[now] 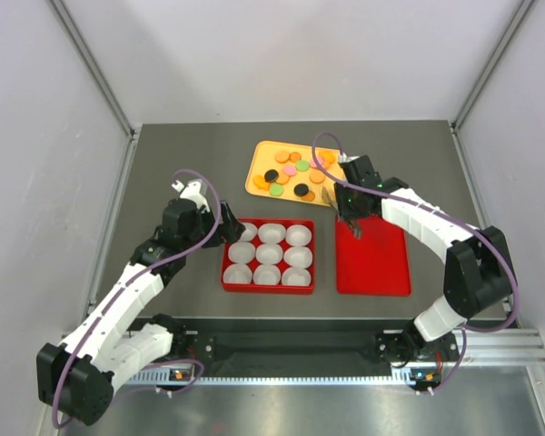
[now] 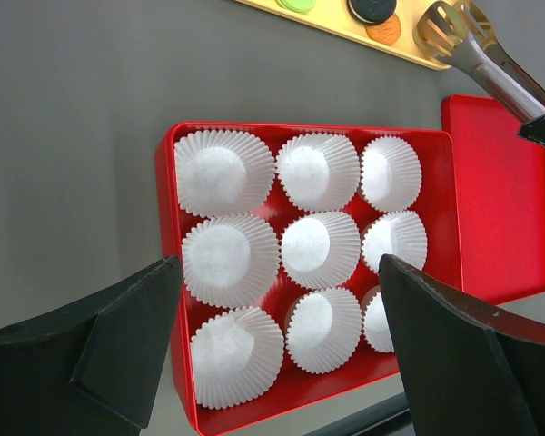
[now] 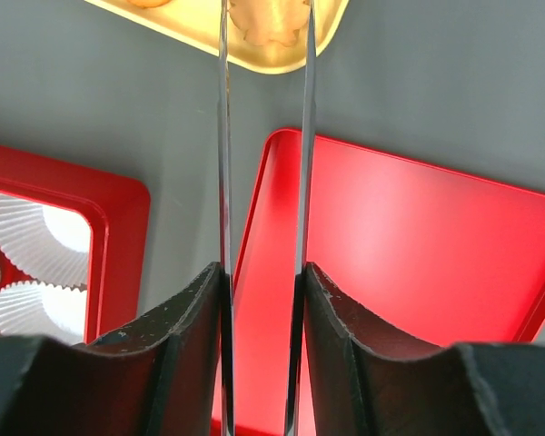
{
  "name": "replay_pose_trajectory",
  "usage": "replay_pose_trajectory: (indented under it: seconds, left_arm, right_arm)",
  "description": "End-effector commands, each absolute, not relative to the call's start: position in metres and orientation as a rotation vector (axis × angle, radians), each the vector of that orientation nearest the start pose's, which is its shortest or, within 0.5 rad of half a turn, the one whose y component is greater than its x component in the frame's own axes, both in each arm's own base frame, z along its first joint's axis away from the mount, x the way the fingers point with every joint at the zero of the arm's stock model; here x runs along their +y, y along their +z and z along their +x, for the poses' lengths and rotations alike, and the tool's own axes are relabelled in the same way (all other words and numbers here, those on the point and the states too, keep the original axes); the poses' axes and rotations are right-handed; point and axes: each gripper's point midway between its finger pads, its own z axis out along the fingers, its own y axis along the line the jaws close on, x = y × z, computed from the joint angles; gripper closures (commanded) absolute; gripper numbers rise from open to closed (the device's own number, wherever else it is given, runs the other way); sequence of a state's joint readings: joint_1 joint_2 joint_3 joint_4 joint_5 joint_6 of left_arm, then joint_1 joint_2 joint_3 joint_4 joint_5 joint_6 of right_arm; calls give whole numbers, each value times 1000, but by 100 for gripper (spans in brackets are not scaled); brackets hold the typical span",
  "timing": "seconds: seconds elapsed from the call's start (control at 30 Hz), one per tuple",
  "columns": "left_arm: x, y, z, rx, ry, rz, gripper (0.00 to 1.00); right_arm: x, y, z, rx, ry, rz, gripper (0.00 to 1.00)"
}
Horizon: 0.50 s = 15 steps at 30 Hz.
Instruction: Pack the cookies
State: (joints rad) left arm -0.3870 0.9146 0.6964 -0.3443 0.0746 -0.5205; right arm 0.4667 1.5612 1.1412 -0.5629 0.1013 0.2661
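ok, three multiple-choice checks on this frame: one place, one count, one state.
1. Where are the cookies?
A) on the yellow tray
B) in a bowl
C) in a bag

2. How many paper cups sit in the red box?
A) six
B) nine
C) twelve

3. The right gripper is:
A) open and empty
B) shut on the tongs
C) shut on a cookie

Answers:
1 A: every disc lies on the tray.
2 B: three rows of three.
3 B: both tong arms are pinched between its fingers.

Red box, nine paper cups, tongs, cookies
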Motion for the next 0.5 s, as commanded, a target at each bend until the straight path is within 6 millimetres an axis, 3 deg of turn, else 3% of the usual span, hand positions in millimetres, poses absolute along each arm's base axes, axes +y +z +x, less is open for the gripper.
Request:
replay_pose_trajectory:
  seconds: [0.0, 0.47]
  left_arm:
    - [-149, 187, 274, 2122, -625, -71, 6]
    - [-147, 197, 279, 2109, -600, -76, 6]
  right_arm:
    - [169, 135, 350, 2463, 226, -190, 71]
    - [180, 192, 363, 2352, 298, -173, 72]
